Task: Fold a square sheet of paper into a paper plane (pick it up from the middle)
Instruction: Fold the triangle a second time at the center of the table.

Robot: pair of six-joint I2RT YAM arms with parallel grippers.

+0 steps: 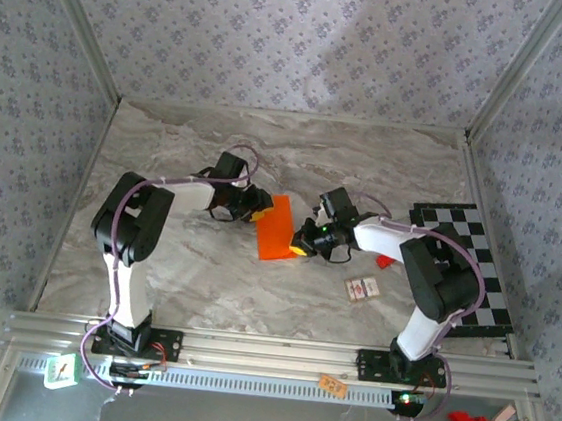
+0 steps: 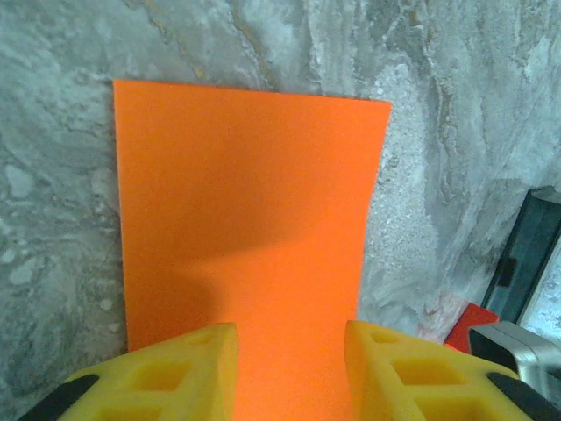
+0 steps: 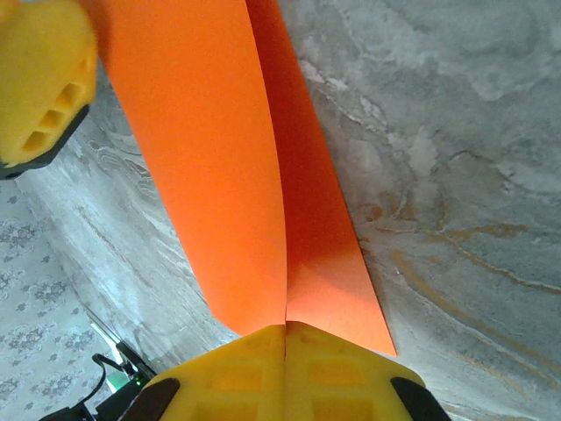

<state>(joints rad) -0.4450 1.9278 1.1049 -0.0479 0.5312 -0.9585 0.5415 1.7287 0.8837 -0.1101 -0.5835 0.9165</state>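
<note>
While the paper (image 1: 279,228) rests doubled over on the bench (image 1: 386,171) at the middle of the top view, its lower right edge sits in the right pincer (image 1: 305,243), whose fingers are pressed together on it. At its upper left the left pincer (image 1: 257,204) stands apart, the sheet's edge lying between its fingers.

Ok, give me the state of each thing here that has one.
square sheet of paper, bent along a crease, one half raised off the table.
right gripper, shut on the sheet at the free edge of its raised half.
left gripper, open, jaws astride the sheet.
</note>
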